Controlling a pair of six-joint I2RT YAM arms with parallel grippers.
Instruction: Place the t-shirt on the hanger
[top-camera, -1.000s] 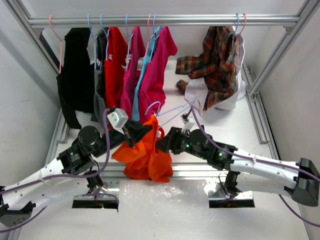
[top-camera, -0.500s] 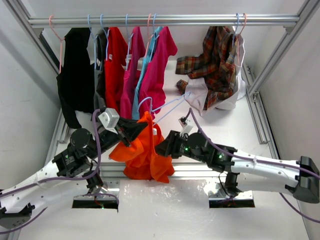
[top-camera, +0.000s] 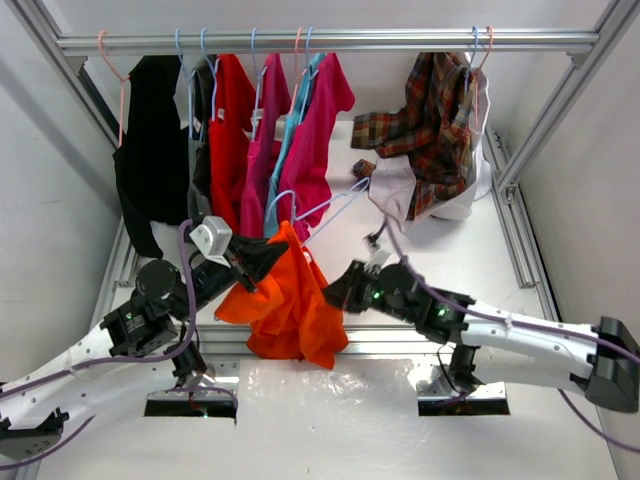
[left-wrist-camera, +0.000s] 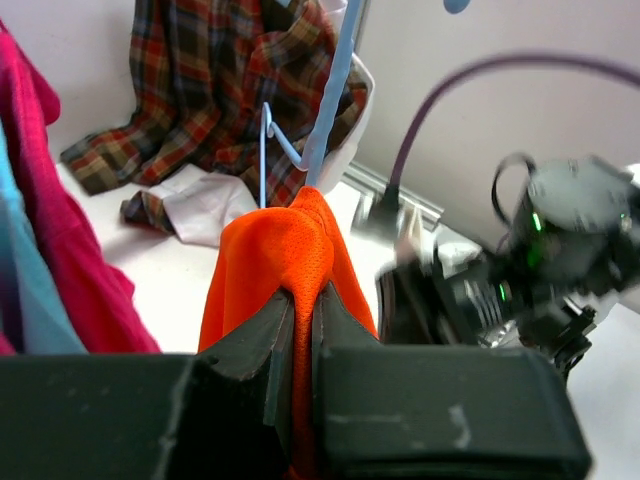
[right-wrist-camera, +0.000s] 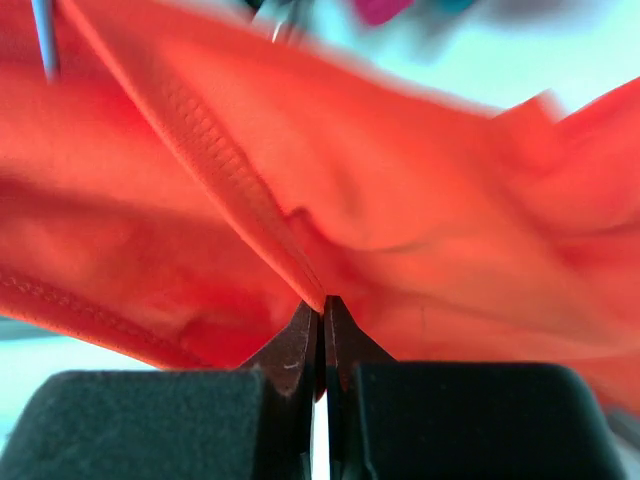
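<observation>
The t-shirt (top-camera: 290, 300) and hanging clothes (top-camera: 300, 140) block left (table (top-camera: 480, 250) free right).

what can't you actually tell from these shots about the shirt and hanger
- Top external: the lower end of the hanger is hidden inside the t-shirt; its hook and long arms show.
- Right wrist: blurred; unclear how much fabric the shut right gripper pinches.
- Left wrist: the left gripper hides with its own fingers whether it clamps the hanger along with the cloth.

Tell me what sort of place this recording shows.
Probably a lab test cell mocked up as a wardrobe: a metal rail on bare aluminium framing carries hanging shirts above a white table, and two robot arms hold an orange t-shirt.
</observation>
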